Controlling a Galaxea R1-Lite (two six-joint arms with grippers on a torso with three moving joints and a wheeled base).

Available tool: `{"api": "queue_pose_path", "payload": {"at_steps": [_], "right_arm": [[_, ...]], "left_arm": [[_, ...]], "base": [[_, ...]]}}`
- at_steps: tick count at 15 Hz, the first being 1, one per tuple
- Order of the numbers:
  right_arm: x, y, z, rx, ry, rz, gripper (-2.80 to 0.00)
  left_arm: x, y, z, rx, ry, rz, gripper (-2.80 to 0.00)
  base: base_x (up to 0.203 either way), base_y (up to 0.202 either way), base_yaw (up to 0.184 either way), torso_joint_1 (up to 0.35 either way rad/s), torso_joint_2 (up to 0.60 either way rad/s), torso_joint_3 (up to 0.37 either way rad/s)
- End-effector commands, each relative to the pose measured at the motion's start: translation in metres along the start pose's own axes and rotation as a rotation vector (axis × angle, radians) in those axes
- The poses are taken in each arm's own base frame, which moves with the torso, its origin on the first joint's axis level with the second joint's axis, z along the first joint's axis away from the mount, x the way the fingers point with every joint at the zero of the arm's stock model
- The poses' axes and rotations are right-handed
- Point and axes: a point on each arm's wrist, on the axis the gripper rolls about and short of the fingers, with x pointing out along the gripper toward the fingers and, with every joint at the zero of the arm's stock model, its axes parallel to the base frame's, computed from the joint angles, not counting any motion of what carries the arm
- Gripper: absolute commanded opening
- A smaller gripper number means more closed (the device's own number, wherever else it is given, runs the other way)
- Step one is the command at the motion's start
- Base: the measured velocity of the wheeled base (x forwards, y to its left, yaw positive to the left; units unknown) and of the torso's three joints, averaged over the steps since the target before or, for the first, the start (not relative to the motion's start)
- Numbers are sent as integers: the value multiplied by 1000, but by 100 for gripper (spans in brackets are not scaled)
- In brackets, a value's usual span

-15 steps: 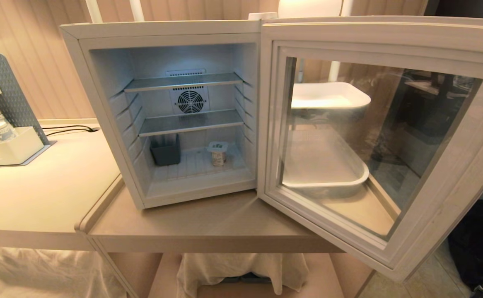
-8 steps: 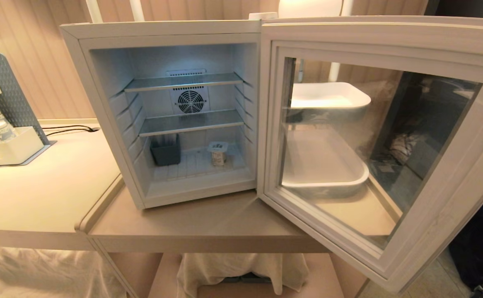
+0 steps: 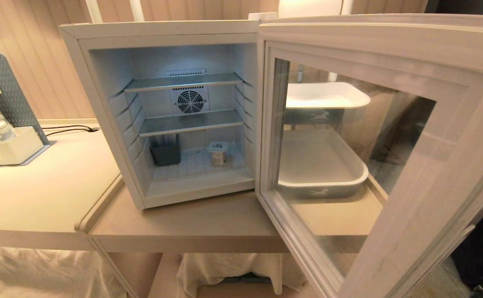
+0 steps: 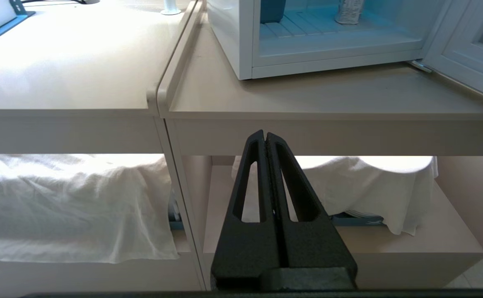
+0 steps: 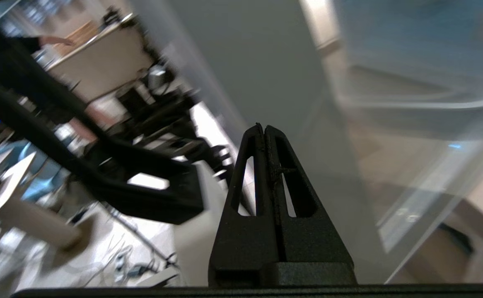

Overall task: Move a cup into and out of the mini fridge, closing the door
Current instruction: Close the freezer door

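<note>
Beige ribbed wall panels back a pale tabletop [image 3: 208,219] that carries the mini fridge [image 3: 100,103], a white box standing wide open with its pale blue inside lit. Two wire shelves [image 3: 189,121] cross the cavity, and a round fan grille [image 3: 190,101] sits in the far wall between them. On the fridge floor, toward the right, the cup [image 3: 218,152] stands upright with its square white lid on top; a dark grey bin [image 3: 166,151] stands to its left, apart from it. The door [image 3: 394,54], hinged on the fridge's right side, swings out toward the near right, its framed glass window showing two white trays [image 3: 328,97] stacked on a rack beyond it.

To the left a second, lighter tabletop [image 3: 38,194] adjoins the first. At its far left a white organiser tray [image 3: 18,149] holds paper cups [image 3: 1,130] in front of a grey pegboard stand [image 3: 5,91], and a black cable [image 3: 69,129] runs along the wall. White cloth [image 3: 233,269] hangs on the shelf under the tabletops.

Neither arm shows in the head view. The left gripper [image 4: 266,134] hangs low in front of the tabletop's near edge, well short of the fridge, its black jaws pressed together with nothing between them. The right gripper [image 5: 264,127] points at the outer side of the door, near its grey frame beside the glass, jaws likewise closed and empty; whether it touches the door cannot be told. A person in dark clothing [image 5: 13,66] stands far off in the blurred room behind.
</note>
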Motion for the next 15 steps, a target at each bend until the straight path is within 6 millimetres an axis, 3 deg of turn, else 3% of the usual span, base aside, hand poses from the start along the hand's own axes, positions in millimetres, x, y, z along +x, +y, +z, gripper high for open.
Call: {"api": "queue_pose_path", "payload": {"at_steps": [1, 4, 7, 12, 15], "right_arm": [[19, 35, -3, -56, 28, 67, -280], [42, 53, -6, -48, 43, 62, -280], [71, 59, -5, -33, 71, 35, -280], [127, 51, 11, -29, 63, -126, -280], [171, 37, 13, -35, 64, -290, -280]], "left_arm": [[0, 0, 0, 0, 1, 0, -280], [0, 0, 0, -2, 1, 1, -280], [0, 0, 0, -2, 1, 1, -280], [0, 0, 0, -2, 1, 1, -280], [0, 0, 0, -2, 1, 2, -280]], "base": [[0, 0, 0, 0, 0, 0], [0, 0, 0, 0, 0, 0], [0, 0, 0, 0, 0, 0], [0, 0, 0, 0, 0, 0], [0, 0, 0, 0, 0, 0]]}}
